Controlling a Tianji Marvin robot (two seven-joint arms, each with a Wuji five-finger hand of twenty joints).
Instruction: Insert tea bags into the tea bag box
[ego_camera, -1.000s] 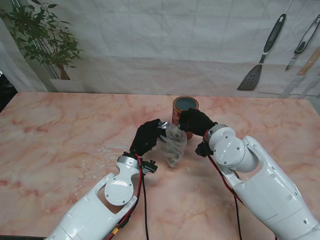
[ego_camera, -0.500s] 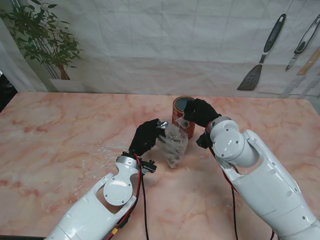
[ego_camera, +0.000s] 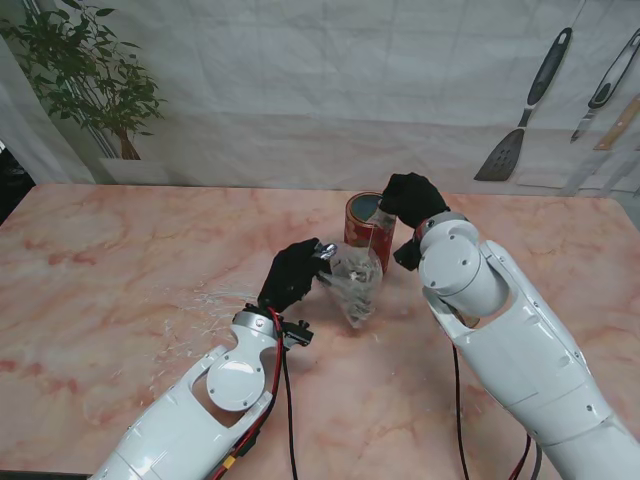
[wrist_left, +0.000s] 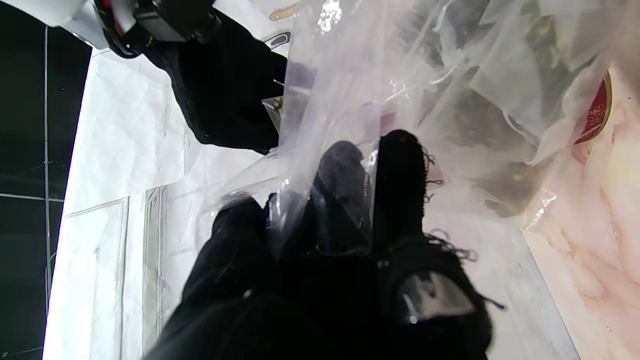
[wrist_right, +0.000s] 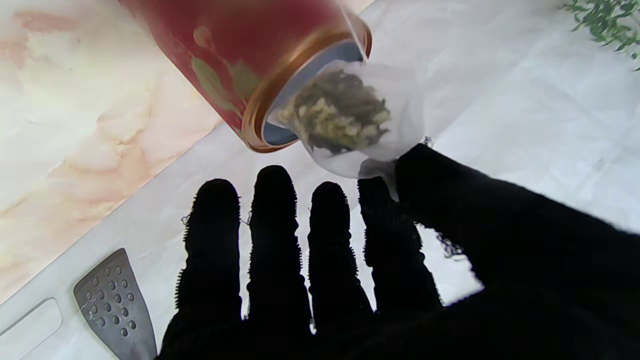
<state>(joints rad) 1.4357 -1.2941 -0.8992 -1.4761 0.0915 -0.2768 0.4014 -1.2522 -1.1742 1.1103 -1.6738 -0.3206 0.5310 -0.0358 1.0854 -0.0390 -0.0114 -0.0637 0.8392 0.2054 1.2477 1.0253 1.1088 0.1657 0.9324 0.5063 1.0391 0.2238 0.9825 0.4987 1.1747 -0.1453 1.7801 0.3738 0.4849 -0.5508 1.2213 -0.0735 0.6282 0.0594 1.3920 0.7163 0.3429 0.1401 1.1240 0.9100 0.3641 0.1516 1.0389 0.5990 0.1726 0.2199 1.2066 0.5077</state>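
- Pink marble tabletop (ego_camera: 120, 260): red cylindrical tin tea bag box (ego_camera: 368, 226) stands upright, mouth open.
- My right hand (ego_camera: 410, 199) pinches one white mesh tea bag (wrist_right: 350, 117), thumb against forefinger, other fingers straight; the box mouth lies just beyond my fingertips (wrist_right: 272, 180).
- My left hand (ego_camera: 292, 275) grips the clear plastic bag of tea bags (ego_camera: 355, 285), beside the box.

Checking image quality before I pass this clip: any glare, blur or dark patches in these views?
Stand view: evenly lit and sharp. Left wrist view: the plastic bag fills the frame, hazy with bright glare, and the gloved left hand shows no detail. Right wrist view: the right hand is a black silhouette, and the tea bag is slightly blurred.
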